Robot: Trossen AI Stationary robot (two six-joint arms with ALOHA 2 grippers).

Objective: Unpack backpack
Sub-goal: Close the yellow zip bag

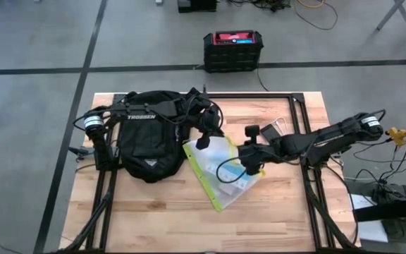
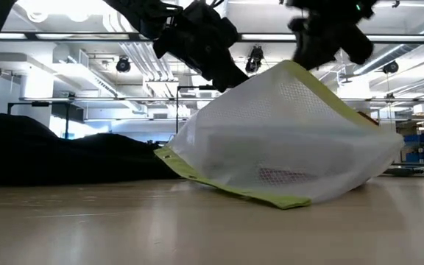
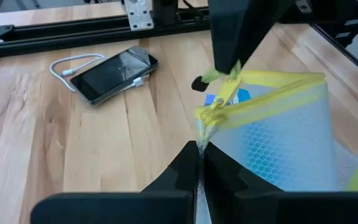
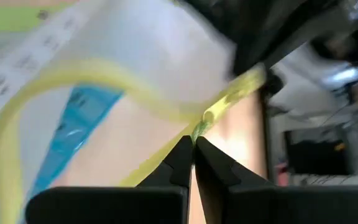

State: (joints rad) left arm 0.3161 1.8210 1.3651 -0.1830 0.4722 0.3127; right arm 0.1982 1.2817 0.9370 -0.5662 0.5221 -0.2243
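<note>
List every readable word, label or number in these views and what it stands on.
"TROSSEN": white lettering on the left arm's dark link, lying over the large black fabric backpack.
Small white logo on the backpack: unreadable.
Blue printing inside the white mesh pouch with yellow-green trim: too blurred.
Black-and-red hard box: no legible text.

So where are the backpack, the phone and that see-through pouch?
backpack (image 1: 149, 137): high view, on its black front panel.
phone (image 3: 114, 73): left wrist view, on its dark screen.
pouch (image 2: 293, 140): low view, on its white mesh side.
</note>
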